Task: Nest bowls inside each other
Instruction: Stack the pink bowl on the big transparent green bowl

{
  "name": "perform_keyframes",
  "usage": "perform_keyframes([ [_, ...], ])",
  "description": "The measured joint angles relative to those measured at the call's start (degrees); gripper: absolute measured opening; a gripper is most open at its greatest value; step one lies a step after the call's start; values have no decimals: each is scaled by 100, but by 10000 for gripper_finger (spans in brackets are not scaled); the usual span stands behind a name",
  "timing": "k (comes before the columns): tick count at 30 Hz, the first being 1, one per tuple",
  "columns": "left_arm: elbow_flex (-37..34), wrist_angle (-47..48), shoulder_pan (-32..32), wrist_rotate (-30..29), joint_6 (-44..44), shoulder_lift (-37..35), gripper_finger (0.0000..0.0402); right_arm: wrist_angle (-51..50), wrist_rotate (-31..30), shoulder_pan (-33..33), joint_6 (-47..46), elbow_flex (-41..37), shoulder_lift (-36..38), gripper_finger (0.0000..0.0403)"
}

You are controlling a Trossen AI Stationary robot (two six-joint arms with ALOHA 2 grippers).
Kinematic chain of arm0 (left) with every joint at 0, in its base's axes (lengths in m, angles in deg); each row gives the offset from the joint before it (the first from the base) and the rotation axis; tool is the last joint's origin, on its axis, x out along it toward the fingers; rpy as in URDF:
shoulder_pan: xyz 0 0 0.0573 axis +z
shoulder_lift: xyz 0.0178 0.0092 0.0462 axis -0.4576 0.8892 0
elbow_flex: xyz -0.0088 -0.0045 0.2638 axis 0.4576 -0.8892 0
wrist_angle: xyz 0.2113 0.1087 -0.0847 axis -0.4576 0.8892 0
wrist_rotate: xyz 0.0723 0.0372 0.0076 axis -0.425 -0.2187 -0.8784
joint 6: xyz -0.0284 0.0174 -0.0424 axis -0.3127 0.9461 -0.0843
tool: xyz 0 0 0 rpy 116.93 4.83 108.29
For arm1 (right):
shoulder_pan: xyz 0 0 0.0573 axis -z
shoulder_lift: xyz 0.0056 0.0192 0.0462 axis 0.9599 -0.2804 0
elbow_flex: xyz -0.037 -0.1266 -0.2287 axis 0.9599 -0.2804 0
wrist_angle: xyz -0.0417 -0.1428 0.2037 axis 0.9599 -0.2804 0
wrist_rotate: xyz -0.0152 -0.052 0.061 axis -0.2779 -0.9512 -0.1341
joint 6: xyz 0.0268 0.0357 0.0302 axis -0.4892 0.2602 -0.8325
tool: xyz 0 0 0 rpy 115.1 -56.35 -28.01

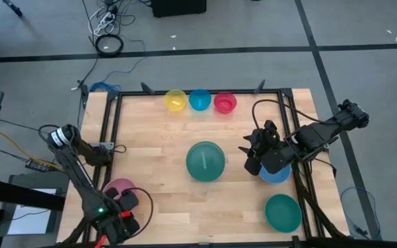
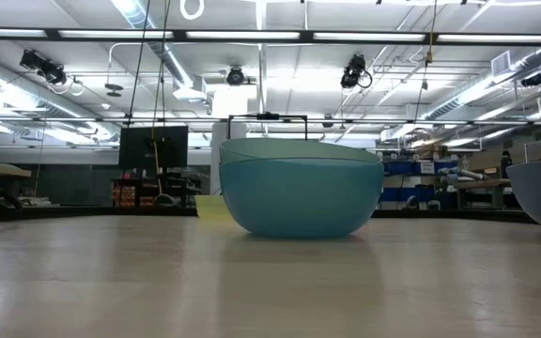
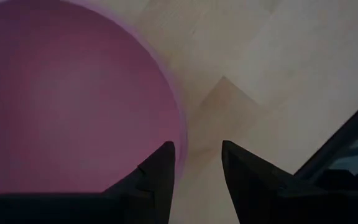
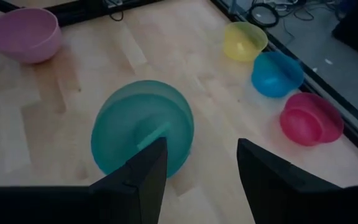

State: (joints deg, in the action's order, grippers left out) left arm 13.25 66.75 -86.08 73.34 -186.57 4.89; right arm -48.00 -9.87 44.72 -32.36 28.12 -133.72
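Note:
A pink bowl (image 1: 118, 187) rests on its base near the table's near left corner. My left gripper (image 3: 194, 155) points down over that bowl's rim (image 3: 180, 124), open, with one finger over the inside and one outside. In the middle, a green bowl sits. My right gripper (image 4: 201, 155) hangs open and empty above the table, right of that green bowl and over a blue bowl (image 1: 276, 173). A teal bowl (image 1: 282, 212) stands near the right front corner. Small yellow (image 1: 176, 100), blue (image 1: 200, 100) and magenta-red (image 1: 225, 102) bowls line the far edge.
A black metal frame (image 1: 112, 120) borders the table. Bare wood lies between the pink bowl and the middle bowl (image 4: 142, 127), and along the front edge. Beyond the far edge, cables (image 1: 109, 43) lie on the floor.

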Motion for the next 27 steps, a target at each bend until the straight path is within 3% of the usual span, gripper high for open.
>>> perform_keyframes([
  [13, 0, -193, 34, 169, 109, 690, 137, 48, -234, 0, 11, 0, 0, 169],
  [16, 0, -176, 74, 269, 246, 748, 105, 56, -287, 0, 14, 0, 32, 169],
  [20, 0, -39, 184, 230, 458, 737, 21, 112, -394, -15, 13, 0, 80, 168],
  [27, 66, 311, 529, 103, 1104, 731, 6, 122, -548, -24, 13, 0, 205, 162],
])
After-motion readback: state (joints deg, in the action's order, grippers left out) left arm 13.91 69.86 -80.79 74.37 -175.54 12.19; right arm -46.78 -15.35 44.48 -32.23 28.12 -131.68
